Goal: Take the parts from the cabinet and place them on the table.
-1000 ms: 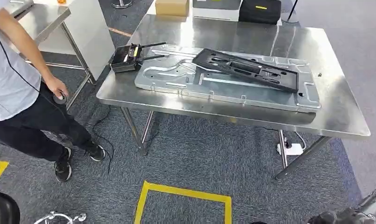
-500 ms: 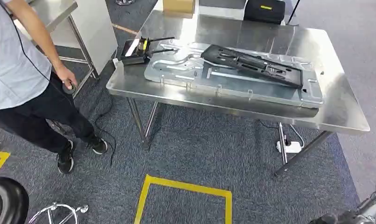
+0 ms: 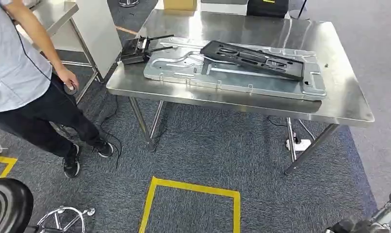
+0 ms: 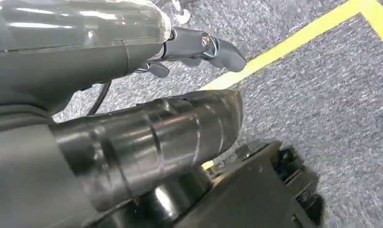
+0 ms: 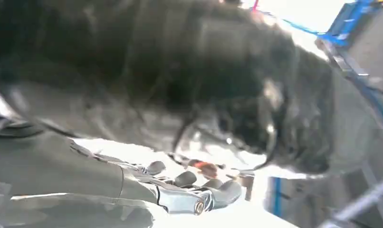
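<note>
A large silver stamped panel (image 3: pixel 193 73) lies flat on the steel table (image 3: pixel 339 104). A long black perforated part (image 3: pixel 252 56) rests on top of it, tilted across its far half. My left hand (image 4: pixel 194 47) hangs at my side above the grey carpet, its dark fingers apart and holding nothing. My right hand (image 5: pixel 199 192) is blurred in the right wrist view, its fingers loosely apart with nothing in them. My right arm (image 3: pixel 378 223) enters the head view at the lower right corner, well short of the table.
A black box with antennas (image 3: pixel 134 50) sits at the table's left end. A person (image 3: pixel 24 82) stands to the left with a small object in one hand. A yellow floor outline (image 3: pixel 193 191) lies between me and the table. A stool (image 3: pixel 9 208) stands at the lower left.
The whole head view has shifted as the camera moved, and the table now sits slightly higher and more to the left in the picture. Parts on the table lie as before.
</note>
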